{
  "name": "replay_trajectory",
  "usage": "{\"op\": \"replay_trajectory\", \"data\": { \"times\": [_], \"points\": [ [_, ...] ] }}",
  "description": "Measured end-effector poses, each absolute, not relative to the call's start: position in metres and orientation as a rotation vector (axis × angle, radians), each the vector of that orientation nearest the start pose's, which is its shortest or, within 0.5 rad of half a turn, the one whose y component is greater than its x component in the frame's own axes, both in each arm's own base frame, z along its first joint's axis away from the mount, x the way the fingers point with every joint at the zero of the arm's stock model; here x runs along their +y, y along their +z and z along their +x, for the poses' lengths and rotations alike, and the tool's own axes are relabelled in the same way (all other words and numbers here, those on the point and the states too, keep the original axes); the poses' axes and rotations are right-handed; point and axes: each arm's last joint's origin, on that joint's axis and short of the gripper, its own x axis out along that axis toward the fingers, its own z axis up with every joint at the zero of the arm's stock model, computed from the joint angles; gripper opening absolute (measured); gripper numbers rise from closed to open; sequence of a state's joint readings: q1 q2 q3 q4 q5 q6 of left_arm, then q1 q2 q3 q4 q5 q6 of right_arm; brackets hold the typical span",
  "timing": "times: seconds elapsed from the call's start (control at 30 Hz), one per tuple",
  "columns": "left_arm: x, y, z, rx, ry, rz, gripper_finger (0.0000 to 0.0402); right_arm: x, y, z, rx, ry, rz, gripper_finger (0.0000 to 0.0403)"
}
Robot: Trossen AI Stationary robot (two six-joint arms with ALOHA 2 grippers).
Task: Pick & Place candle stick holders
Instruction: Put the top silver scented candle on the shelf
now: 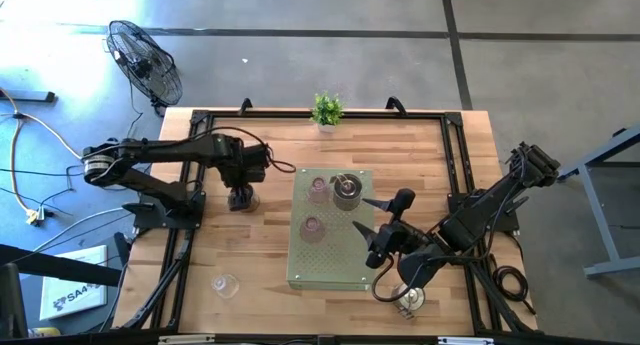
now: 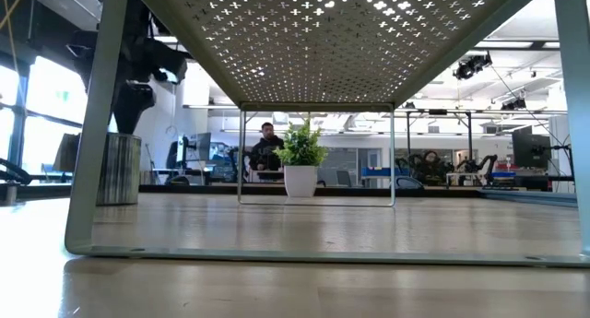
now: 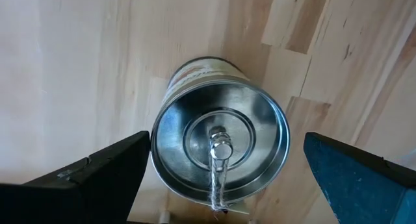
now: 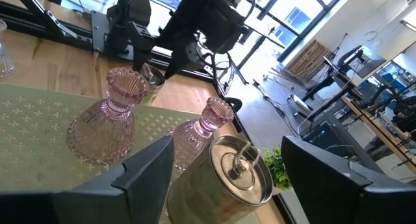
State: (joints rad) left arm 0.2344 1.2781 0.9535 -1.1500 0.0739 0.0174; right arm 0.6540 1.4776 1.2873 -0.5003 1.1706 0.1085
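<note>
1. Left hand [image 1: 241, 197] left of centre in the high view, fingers spread wide around a silvery metal holder [image 3: 220, 157] on the bench [image 1: 250, 255], not touching.
2. Right hand [image 1: 372, 228] lower right of centre, fingers apart beside a second metal holder [image 1: 346, 190] on the green perforated tray [image 1: 330, 265].
3. Two pink glass holders [image 1: 318, 189] on the tray; clear glass holder [image 1: 225, 284] lower left; another metal holder [image 1: 408, 300] lower right.
4. Potted plant [image 1: 326, 110] at top centre; fan [image 1: 146, 61] upper left on the floor.
5. No legible writing on the holders.

On the table: 2 pink glass holders [image 1: 318, 189] [image 1: 311, 228] left of the right gripper [image 1: 383, 217], 3 silvery metal holders [image 1: 346, 192] [image 1: 241, 197] [image 1: 408, 300], 1 under the left gripper [image 1: 240, 193], 1 clear glass holder [image 1: 225, 284], and 1 potted plant [image 1: 326, 110].
</note>
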Motion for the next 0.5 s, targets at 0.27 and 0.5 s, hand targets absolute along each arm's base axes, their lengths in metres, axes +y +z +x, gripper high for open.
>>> {"op": "replay_trajectory", "data": {
  "times": [0.27,0.5],
  "points": [
    [0.029,0.239,0.203,1.469,0.134,-0.136,0.0399,0.166,0.329,0.261,0.398,-0.516,-0.447,0.0277],
    [0.024,0.239,0.205,1.453,0.137,-0.126,0.0399,0.167,0.329,0.261,0.396,-0.517,-0.441,0.0277]
  ]
}}
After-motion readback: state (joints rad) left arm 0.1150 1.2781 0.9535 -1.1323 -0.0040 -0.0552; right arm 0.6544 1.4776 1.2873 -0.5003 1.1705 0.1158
